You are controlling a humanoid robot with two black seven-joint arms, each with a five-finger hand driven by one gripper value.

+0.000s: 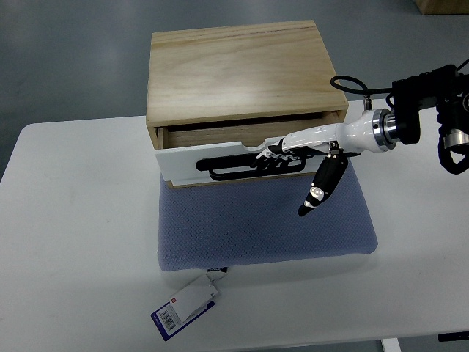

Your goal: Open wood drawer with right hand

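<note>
Reaching in from the right edge, the right hand [297,152] is lying across the white front of the drawer [220,158], its fingers [272,155] curling around the handle and hooking it. The thumb [319,187] is hanging free below the palm, pointing down and toward the camera, touching nothing. Under the fingers the black handle [234,169] is running along the white front. The drawer is standing slightly pulled out, a dark gap showing behind its front.

Above and behind the hand, the box [234,70] of pale wood is housing the drawer, its flat top bare. Beneath the hand, a blue-grey pad [264,227] is lying under the box and stretching toward the camera. Nothing is standing between hand and drawer.

Farther toward the camera and to the left, a tag [187,304] is sticking out from the pad's near edge, white and blue with a barcode; its print is too small to read.

Everything is resting on a white table [73,235], with grey floor [73,59] beyond.
</note>
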